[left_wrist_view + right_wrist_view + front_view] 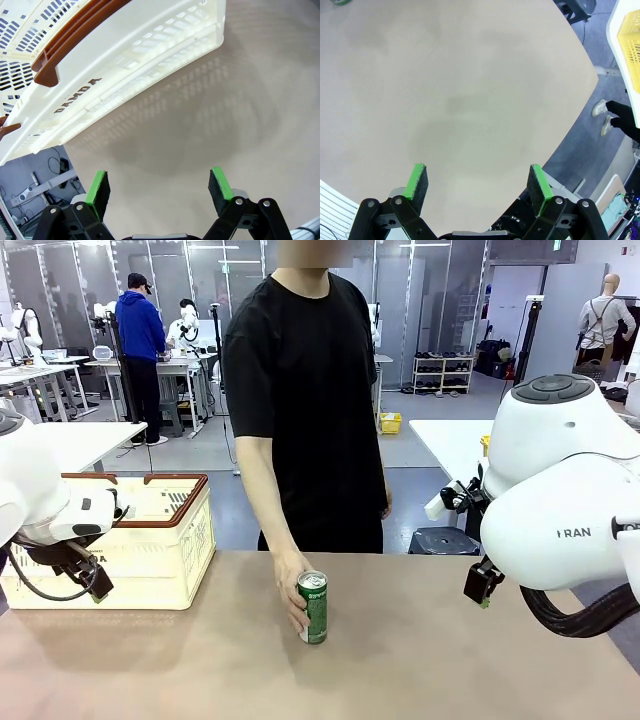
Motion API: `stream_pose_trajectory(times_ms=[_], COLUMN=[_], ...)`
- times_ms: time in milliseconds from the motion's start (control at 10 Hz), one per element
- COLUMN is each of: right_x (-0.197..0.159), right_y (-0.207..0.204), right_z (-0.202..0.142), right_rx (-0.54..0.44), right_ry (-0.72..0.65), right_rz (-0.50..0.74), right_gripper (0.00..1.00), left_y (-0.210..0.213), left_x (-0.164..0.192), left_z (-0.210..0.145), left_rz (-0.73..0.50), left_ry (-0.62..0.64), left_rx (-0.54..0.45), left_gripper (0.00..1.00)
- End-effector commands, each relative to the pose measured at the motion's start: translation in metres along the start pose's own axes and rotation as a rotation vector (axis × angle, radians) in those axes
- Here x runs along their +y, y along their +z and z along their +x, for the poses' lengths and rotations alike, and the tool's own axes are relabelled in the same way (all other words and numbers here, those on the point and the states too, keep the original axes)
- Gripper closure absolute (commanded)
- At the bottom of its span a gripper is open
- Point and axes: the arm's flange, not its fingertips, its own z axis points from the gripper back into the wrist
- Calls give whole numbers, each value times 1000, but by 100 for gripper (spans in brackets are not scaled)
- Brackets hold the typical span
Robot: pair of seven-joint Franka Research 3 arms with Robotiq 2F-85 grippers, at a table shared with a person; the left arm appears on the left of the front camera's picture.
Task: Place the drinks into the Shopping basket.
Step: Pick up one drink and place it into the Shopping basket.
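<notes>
Left tool (159,176) hangs wide open, as we see from its wrist: the two green pads (99,187) stand far apart with nothing between them, over bare tan table (250,100). Just beyond it sits the Shopping basket (140,55), cream-white with slotted walls, a brown-red handle (55,62) along its rim and "DAMDA" printed on the near side; its shadow falls on the table toward the tool. From the front we find this tool low at the table's left edge, in front of the basket's near wall.

Our right tool (477,172) is likewise fully open and holds nothing; beneath it we see plain table, with the table's edge and the floor off to one side. In the front view it hangs at the right, near the table's right edge.

The one drink we can see, a green can (314,607) with white markings and a silver top, stands upright near the middle of the table, to the right of the basket and outside it. A person (300,390) in a black shirt stands at the far side, and the person's hand (292,590) is on the can, fingers wrapped round the side toward the basket.
</notes>
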Motion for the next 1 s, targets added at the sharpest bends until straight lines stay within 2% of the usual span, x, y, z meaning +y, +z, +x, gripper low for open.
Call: stream_pose_trajectory(times_ms=[0,200,400,700,900], right_x=[0,0,0,0,0], right_y=[0,0,0,0,0], right_z=[0,0,0,0,0], right_rx=[0,0,0,0,0], right_ry=[9,9,9,9,9], right_rz=[3,3,3,3,3], right_gripper=[0,0,0,0,0], left_y=[0,0,9,40,59], left_x=[1,0,-15,-54,-89], left_z=[0,0,11,52,86], left_rz=[0,0,-75,-149,-243], left_ry=[-10,0,-74,-162,-248], left_rx=[1,0,-45,-89,-134], left_gripper=[0,0,0,0,0])
